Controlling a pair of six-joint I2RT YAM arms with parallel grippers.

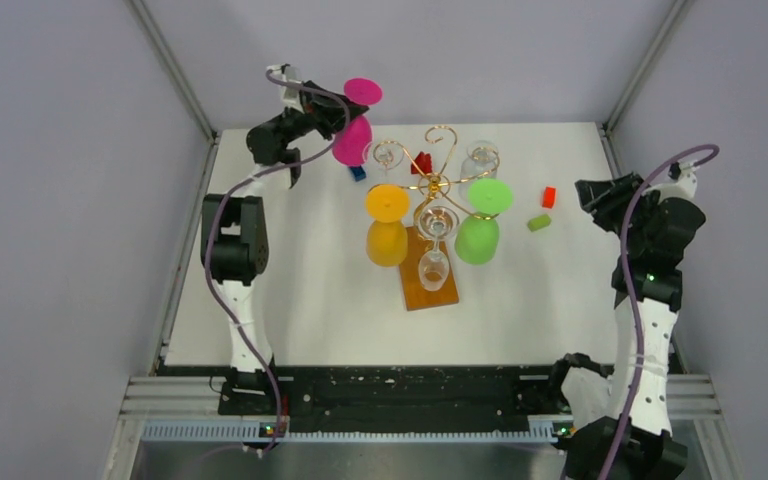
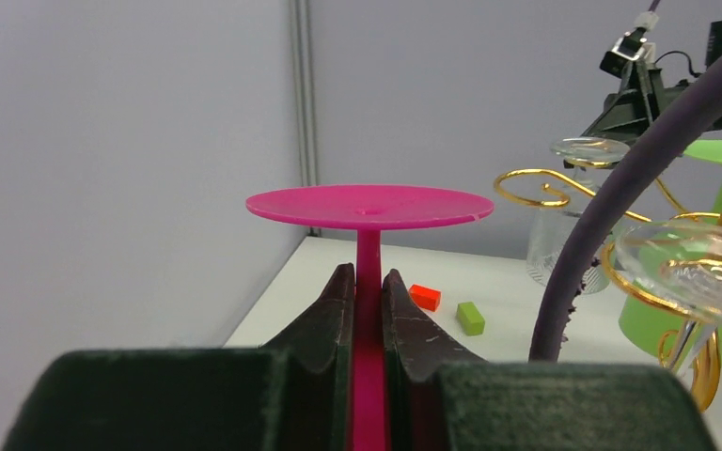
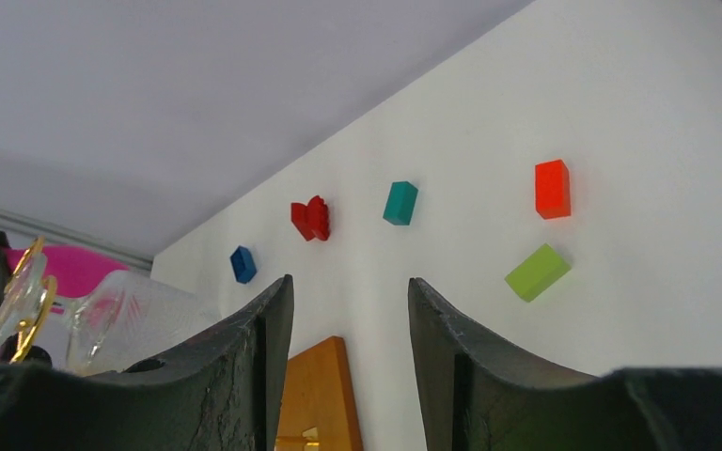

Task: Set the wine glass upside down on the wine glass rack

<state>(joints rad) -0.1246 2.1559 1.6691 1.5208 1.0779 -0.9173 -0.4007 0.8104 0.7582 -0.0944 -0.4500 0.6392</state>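
A pink wine glass (image 1: 353,140) hangs upside down, foot up, at the far left of the table. My left gripper (image 1: 332,113) is shut on its stem. In the left wrist view the fingers (image 2: 329,319) pinch the pink stem below the flat foot (image 2: 369,206). The glass is left of the wine glass rack (image 1: 438,183), apart from it. The rack is gold wire on a wooden base (image 1: 428,290). It holds an orange glass (image 1: 387,225), a green glass (image 1: 480,225) and clear glasses (image 1: 434,250). My right gripper (image 1: 600,192) is open and empty at the right; it also shows in the right wrist view (image 3: 348,287).
Small blocks lie on the white table: a red one (image 1: 549,196) and a green one (image 1: 538,223) right of the rack, a blue one (image 1: 357,173) below the pink glass, a red piece (image 1: 421,163) behind the rack, a teal one (image 3: 400,203). Grey walls enclose the table.
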